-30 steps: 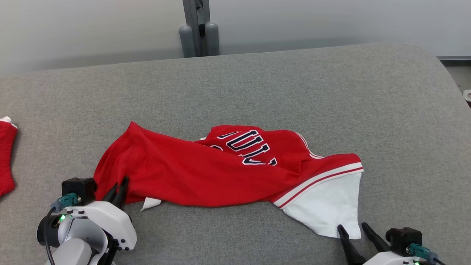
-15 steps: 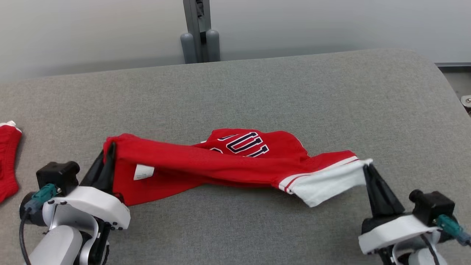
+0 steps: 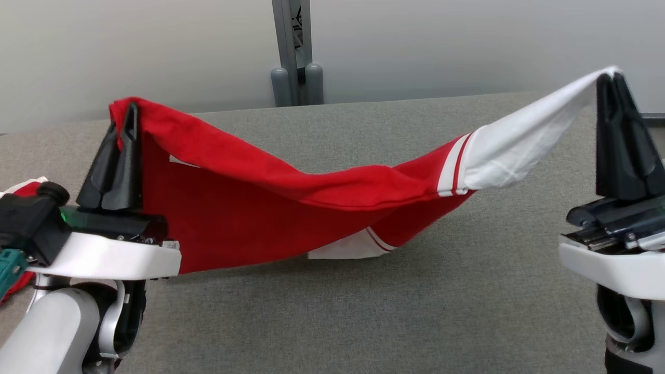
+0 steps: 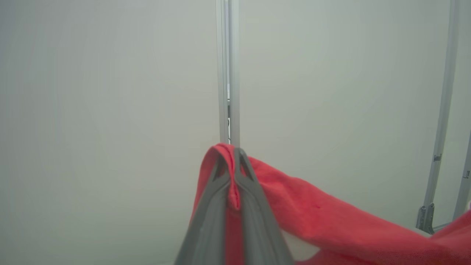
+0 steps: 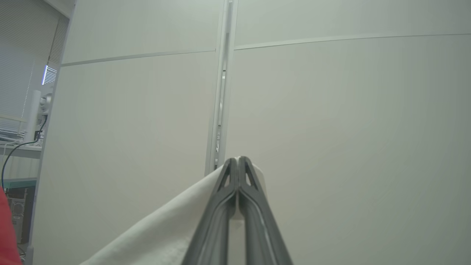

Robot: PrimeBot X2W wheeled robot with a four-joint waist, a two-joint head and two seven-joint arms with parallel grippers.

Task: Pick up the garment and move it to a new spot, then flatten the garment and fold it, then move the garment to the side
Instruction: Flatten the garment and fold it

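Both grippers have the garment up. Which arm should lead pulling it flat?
Probably right. The right gripper pinches the garment by its white corner, held high and taut, clear of the grey surface. The left gripper pinches the red end, bulk hanging below it.

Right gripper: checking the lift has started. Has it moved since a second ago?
Yes. The right gripper, shut on the garment, has risen high above the near part of the grey surface.

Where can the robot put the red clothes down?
Bare: the grey surface in front of the garment, and behind it toward the post. Crowded: the middle, where the garment sags down, and far left by another red cloth.
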